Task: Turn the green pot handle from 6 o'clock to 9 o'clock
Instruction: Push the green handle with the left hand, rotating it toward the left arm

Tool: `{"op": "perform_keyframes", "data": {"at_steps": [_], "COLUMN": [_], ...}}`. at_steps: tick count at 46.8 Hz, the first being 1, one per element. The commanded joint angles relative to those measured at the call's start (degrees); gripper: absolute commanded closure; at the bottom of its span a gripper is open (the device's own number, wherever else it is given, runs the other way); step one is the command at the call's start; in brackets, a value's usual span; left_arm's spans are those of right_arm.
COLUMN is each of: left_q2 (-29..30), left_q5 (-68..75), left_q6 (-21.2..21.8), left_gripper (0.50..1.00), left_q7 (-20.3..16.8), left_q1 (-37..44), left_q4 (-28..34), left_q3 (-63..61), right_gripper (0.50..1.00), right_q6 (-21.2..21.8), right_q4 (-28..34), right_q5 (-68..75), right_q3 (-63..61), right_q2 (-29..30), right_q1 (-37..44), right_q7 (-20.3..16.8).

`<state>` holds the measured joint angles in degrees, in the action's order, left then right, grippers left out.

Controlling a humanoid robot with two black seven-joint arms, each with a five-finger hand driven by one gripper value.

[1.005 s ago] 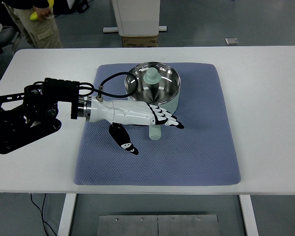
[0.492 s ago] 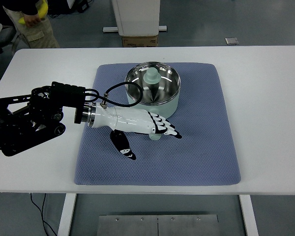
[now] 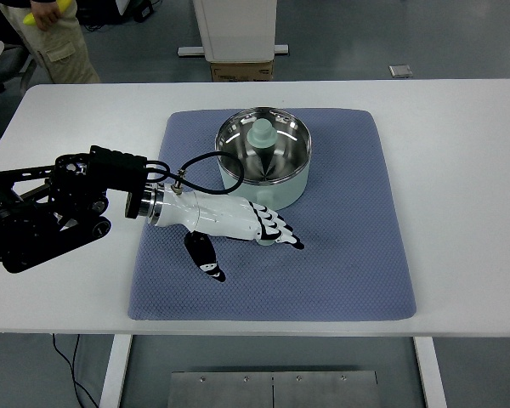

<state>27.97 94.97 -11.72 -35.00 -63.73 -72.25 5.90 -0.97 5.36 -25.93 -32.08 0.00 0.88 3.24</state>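
**Left hand lies flat over the pot handle on the blue mat**

Top view: A white surface (image 3: 459,170) carries a blue-grey quilted mat (image 3: 340,263). At the far middle of the mat stands the green pot (image 3: 264,166), pale green outside and shiny metal inside, with a pale green knobbed lid piece (image 3: 260,133) sitting in its bowl. The pot's handle (image 3: 267,240) sticks out from the near side of the pot toward the camera, and only a small pale green tip of it shows from under the hand.

The left hand (image 3: 246,223), white with black markings, comes in from the picture's left on a black arm (image 3: 42,204) that rests over the left part of the surface. The hand lies across the mat just in front of the pot, palm down, covering the handle. Its fingers (image 3: 280,234) are stretched out and loose, pointing right and slightly toward the camera; they clasp nothing, though they lie on or just over the handle. The thumb (image 3: 204,257) points apart from them, toward the near edge of the mat. A black cable (image 3: 202,158) loops from the wrist past the pot's left side.

At the far left corner, beyond the surface, a person (image 3: 55,38) stands, seen only in part, in khaki trousers and holding something yellow.
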Motion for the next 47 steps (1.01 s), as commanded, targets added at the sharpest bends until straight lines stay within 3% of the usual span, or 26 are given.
{"op": "perform_keyframes", "data": {"at_steps": [1, 47], "left_q2": [0.15, 5.07], "left_q5": [0.04, 9.7], "left_q6": [-0.41, -1.2], "left_gripper": [0.5, 0.5], "left_q7": [0.0, 0.0], "left_q1": [-0.17, -4.12], "left_q4": [0.0, -0.18], "left_q3": [0.08, -2.82], "right_gripper": [0.5, 0.5], "right_q6": [0.0, 0.0], "right_q4": [0.0, 0.0], "right_q5": [0.01, 0.01], "right_q3": [0.0, 0.0], "right_q2": [0.0, 0.0], "right_q1": [0.0, 0.0], "right_q7": [0.01, 0.01]}}
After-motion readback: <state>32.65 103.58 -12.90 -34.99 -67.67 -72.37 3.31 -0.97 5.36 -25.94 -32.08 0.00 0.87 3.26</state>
